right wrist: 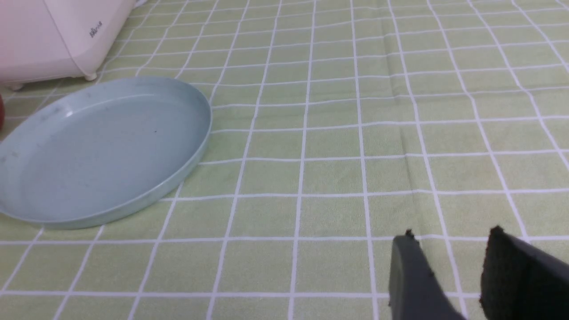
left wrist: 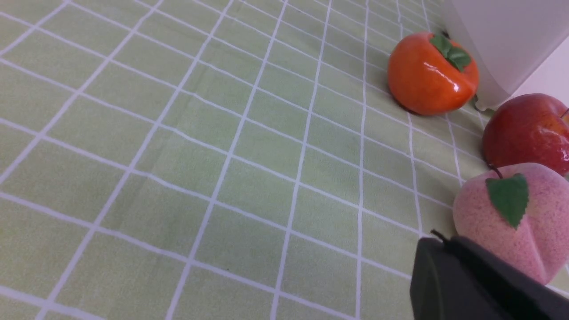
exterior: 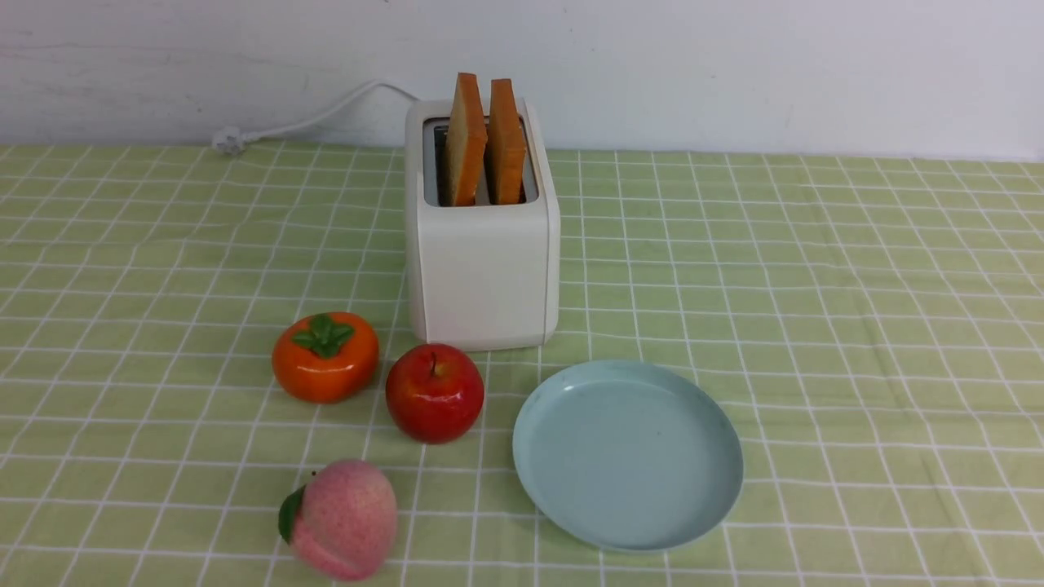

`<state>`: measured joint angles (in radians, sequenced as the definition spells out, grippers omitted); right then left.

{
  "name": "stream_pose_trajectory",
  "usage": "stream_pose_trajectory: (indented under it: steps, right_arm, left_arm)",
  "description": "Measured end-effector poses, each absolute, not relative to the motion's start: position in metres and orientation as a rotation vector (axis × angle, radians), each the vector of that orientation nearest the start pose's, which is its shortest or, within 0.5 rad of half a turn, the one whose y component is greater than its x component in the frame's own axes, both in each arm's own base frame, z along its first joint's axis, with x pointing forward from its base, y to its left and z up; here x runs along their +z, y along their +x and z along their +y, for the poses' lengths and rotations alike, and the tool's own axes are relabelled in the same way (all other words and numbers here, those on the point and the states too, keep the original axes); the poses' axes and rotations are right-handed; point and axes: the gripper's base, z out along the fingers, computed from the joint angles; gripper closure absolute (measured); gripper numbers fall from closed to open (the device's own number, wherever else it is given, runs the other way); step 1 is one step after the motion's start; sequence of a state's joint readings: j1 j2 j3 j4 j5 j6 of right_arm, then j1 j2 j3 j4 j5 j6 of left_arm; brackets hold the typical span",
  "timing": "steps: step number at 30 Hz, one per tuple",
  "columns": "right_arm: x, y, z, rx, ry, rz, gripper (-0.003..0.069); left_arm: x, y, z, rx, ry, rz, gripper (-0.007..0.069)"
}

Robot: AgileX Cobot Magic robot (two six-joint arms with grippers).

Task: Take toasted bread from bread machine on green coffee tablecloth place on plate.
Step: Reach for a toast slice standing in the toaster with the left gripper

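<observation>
The right end effector (right wrist: 452, 233) has its fingers apart, holding nothing, low over the green coffee tablecloth (right wrist: 338, 133) near the plate (right wrist: 195, 133). Only one dark part of the left end effector (left wrist: 444, 266) shows, beside the peach (left wrist: 511, 222), but its fingers are together. The toasted bread (exterior: 465, 143), two slices, stands in the slots of the bread machine (exterior: 483, 269), just behind the plate.
</observation>
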<state>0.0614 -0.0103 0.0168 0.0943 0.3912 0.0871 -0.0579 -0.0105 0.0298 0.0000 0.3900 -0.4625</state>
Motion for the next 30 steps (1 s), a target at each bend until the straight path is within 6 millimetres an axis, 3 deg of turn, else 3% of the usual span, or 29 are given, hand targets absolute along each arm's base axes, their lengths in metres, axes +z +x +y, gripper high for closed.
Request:
stream_pose_trajectory:
  steps: [20, 30]
  right_arm:
    - [0.173, 0.052, 0.006, 0.195, 0.082, 1.882, 0.0419]
    - [0.173, 0.052, 0.006, 0.195, 0.082, 1.882, 0.0419]
  left_arm:
    - [0.174, 0.054, -0.003, -0.376, -0.378, 1.806, 0.0622]
    - [0.191, 0.056, -0.008, -0.711, -0.593, 1.579, 0.0617]
